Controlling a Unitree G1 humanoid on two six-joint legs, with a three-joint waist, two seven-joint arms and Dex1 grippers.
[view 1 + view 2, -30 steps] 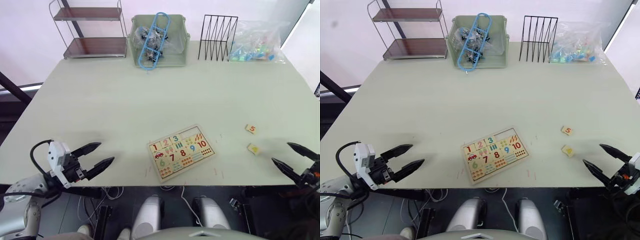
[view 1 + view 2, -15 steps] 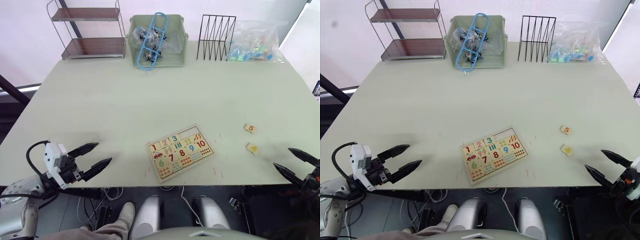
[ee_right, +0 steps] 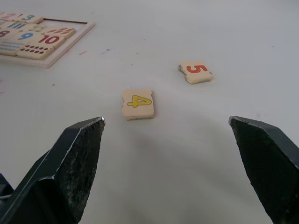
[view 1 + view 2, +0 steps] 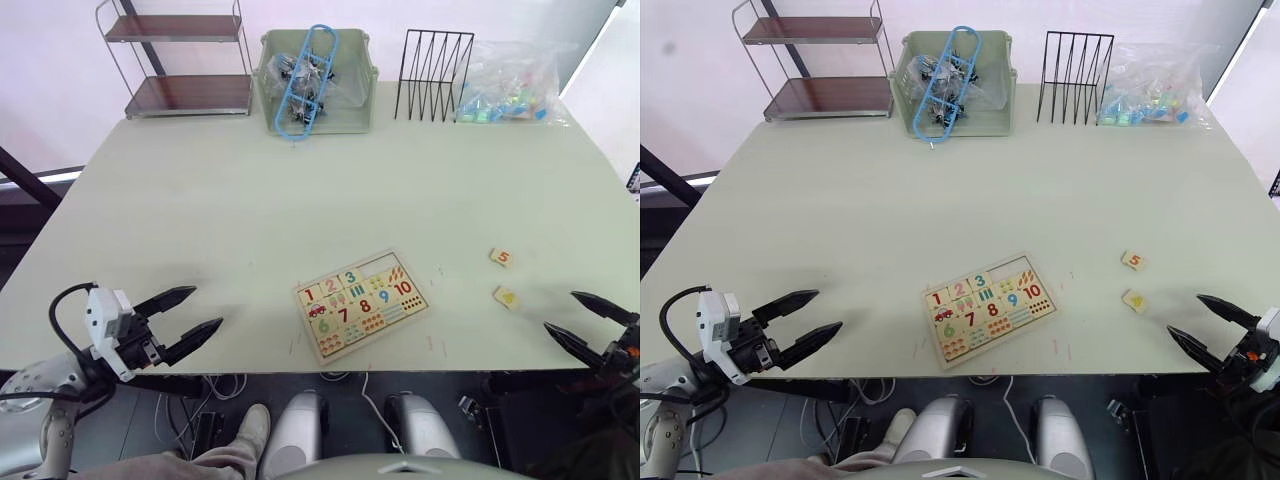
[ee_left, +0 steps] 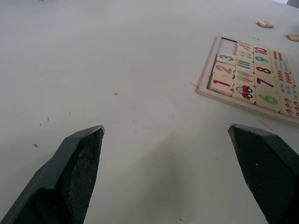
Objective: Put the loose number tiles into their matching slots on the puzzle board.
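With 1, 2 and 3 seated in the flat light-wood puzzle board (image 4: 362, 303), the small square wooden 4 tile (image 3: 138, 104) lies rightward on the bench, to be approached next by the wide-spread, empty right gripper (image 4: 590, 320).

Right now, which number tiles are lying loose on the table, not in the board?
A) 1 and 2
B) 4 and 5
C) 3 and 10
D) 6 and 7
B: the 4 tile and the 5 tile lie on the table, apart from the puzzle board.
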